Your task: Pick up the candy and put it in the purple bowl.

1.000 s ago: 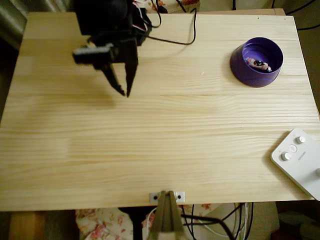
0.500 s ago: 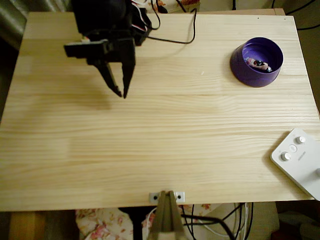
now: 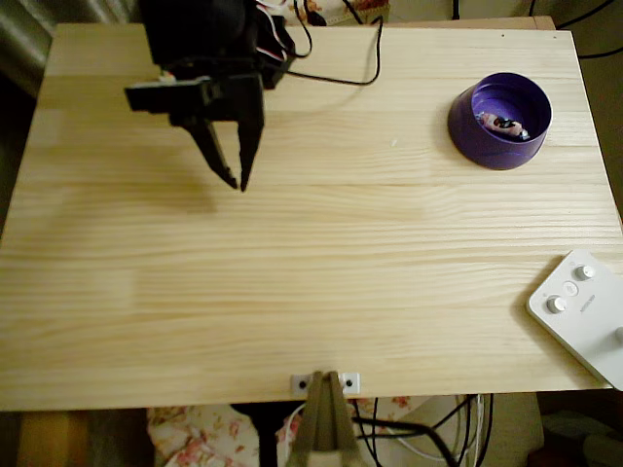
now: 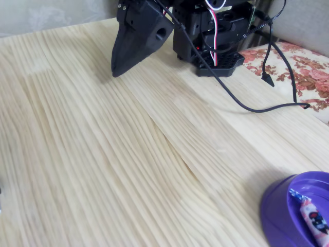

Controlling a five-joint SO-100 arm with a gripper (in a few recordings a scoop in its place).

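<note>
The candy point(image 3: 502, 125) lies inside the purple bowl point(image 3: 465, 131) at the table's far right in the overhead view. The fixed view has the bowl point(image 4: 280, 206) at the bottom right corner, and the pink wrapped candy point(image 4: 314, 218) with dark marks rests on its inner floor. My black gripper point(image 3: 238, 185) hangs over the far left part of the table, well away from the bowl. Its fingertips point toward the front edge, close together and holding nothing. In the fixed view the gripper point(image 4: 116, 73) looks like one dark wedge with its tip just above the wood.
A white device with round buttons point(image 3: 584, 311) sits at the front right corner. A black cable point(image 3: 341, 80) runs across the back of the table from the arm's base point(image 4: 216, 36). A clamp point(image 3: 324, 389) grips the front edge.
Since a second ago the gripper has shifted slightly left and toward the back; over the last half second it has stayed still. The candy and bowl have not moved.
</note>
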